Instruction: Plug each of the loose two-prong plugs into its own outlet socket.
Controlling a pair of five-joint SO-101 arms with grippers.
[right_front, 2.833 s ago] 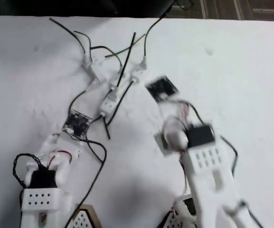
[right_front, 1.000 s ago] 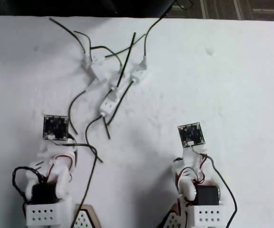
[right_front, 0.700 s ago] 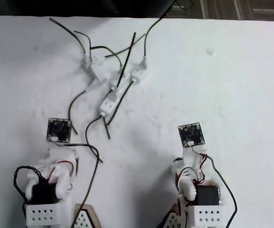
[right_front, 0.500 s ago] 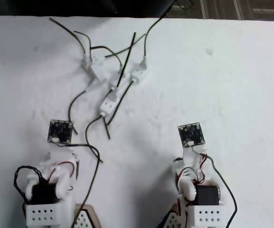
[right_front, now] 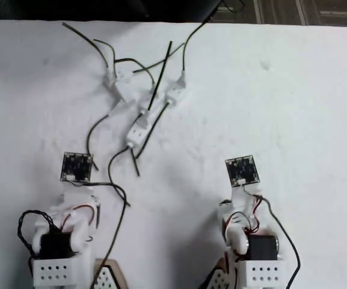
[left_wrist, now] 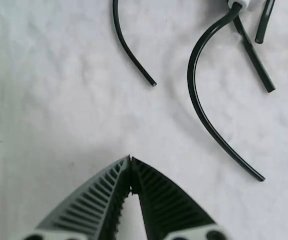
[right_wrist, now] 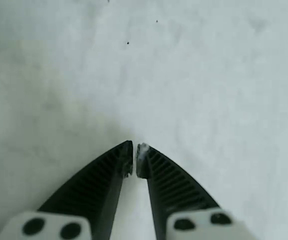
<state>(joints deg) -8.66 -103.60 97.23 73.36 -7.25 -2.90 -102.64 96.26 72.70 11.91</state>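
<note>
Plain white tabletop (right_front: pixel 305 96) under both arms. Small white two-prong plugs and sockets (right_front: pixel 138 129) on thin black wires lie tangled at upper centre of the high view, well apart from both arms. left arm (right_front: pixel 56 244) sits tucked at lower left, right arm (right_front: pixel 249 247) at lower right. left gripper (left_wrist: pixel 130 159) is pinched closed, holding nothing. right gripper (right_wrist: pixel 135 149) has tips almost touching and is empty. Loose black wire ends (left_wrist: pixel 206 120) lie near the left gripper.
</note>
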